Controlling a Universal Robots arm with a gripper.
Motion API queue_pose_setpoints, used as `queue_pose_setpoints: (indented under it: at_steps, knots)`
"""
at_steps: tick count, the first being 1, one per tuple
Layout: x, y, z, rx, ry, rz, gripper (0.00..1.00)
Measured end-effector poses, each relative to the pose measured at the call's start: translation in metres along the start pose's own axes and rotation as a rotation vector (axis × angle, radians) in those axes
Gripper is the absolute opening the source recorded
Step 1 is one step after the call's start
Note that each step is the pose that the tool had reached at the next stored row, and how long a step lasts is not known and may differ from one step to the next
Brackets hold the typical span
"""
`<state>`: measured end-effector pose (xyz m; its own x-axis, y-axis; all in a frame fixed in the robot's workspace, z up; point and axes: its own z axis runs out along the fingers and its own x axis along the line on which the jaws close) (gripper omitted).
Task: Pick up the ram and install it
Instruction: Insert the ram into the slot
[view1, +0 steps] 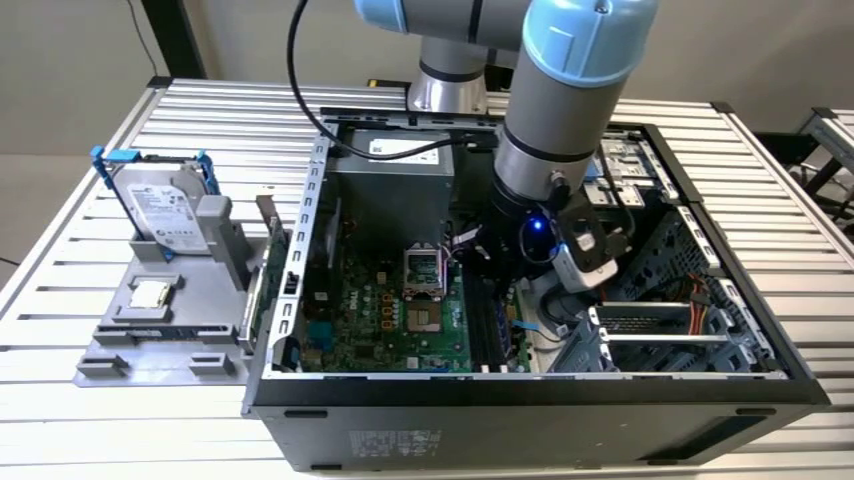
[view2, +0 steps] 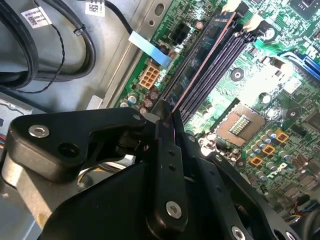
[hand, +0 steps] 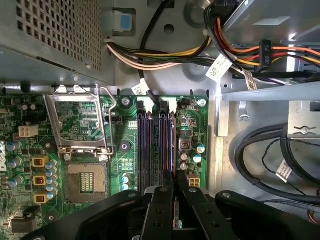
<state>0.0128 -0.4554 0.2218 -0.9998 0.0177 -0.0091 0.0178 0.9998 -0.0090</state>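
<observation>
Edgewise, thin flat ram (view2: 200, 70) between black pincer (hand: 174, 187) fingers above green motherboard (hand: 125, 150) slots.

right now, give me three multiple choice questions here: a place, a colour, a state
1. Where is the hard drive?
A) on the motherboard
B) on the grey stand, at the exterior view's left of the case
C) on the bare table

2. The hard drive's brackets are:
A) red
B) blue
C) yellow

3. The gripper is:
A) open
B) shut on the ram
C) shut on a cable

Answers: 1 B, it stands on the stand; 2 B, blue shows at its sides; 3 B, it pinches the thin stick over the memory slots.
</observation>
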Motion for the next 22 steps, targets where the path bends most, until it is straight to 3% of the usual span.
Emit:
queue_pose_setpoints:
  at_steps: [4, 11, 22]
  knots:
    - [0.0000, 0.0000, 0.0018, 0.0022, 0.0000, 0.000, 0.00]
    - [0.0001, 0.0014, 0.0038, 0.0128, -0.0001, 0.006, 0.00]
    - [0.0001, 0.0027, 0.0044, 0.0140, -0.0001, 0.011, 0.00]
